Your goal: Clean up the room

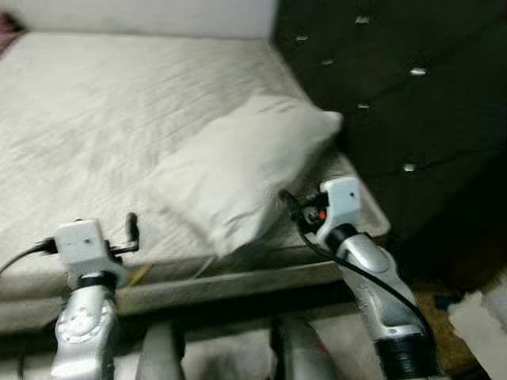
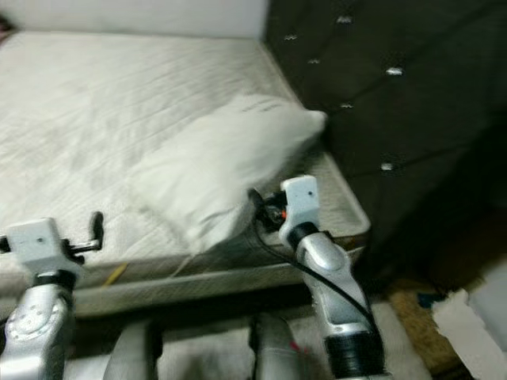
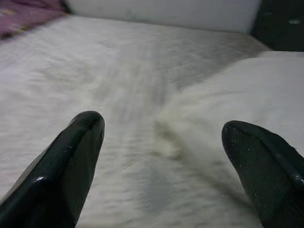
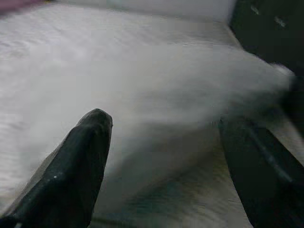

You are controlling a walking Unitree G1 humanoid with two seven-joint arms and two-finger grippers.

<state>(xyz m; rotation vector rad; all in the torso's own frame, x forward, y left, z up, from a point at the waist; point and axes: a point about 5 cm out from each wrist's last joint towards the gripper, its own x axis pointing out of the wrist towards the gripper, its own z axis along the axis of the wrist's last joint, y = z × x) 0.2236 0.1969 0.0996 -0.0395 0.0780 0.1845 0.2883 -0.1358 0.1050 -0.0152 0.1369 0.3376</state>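
Observation:
A white pillow point(image 1: 238, 170) lies askew on the bare white mattress point(image 1: 95, 103), one corner against the dark headboard. My right gripper point(image 1: 291, 207) is at the pillow's near edge by the mattress's front corner. In the right wrist view it is open point(image 4: 166, 126), with the pillow close ahead between the two black fingers point(image 4: 85, 156). My left gripper point(image 1: 128, 236) hovers over the front edge of the mattress, left of the pillow. It is open too point(image 3: 164, 130), with nothing between its fingers point(image 3: 71, 156).
A dark tufted headboard point(image 1: 412, 95) stands along the bed's right side. On the floor to the right lie a white sheet or bag point(image 1: 479, 324) and a brown mat. A purple cloth point(image 3: 23, 14) lies at the mattress's far left corner. A yellow strip point(image 1: 141, 273) sits on the bed's front edge.

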